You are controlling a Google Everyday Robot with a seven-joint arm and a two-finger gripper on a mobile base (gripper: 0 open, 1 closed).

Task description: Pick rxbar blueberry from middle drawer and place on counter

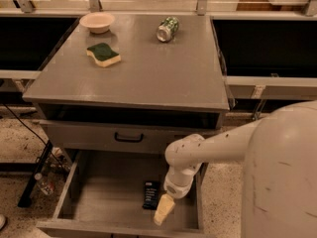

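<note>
The rxbar blueberry (150, 194), a small dark flat bar, lies on the floor of the open middle drawer (106, 192), towards its front right. My gripper (164, 209) hangs inside the drawer just right of and slightly in front of the bar, its pale fingers pointing down to the front. The white arm reaches in from the right. The counter (148, 68) is the grey cabinet top above the drawers.
On the counter sit a beige bowl (97, 22) at the back left, a green-topped yellow sponge (103, 54) and a green can (167, 29) lying on its side. A grey drawer front with a black handle (129, 137) stands above the open drawer. Cables and a bottle lie on the floor at left.
</note>
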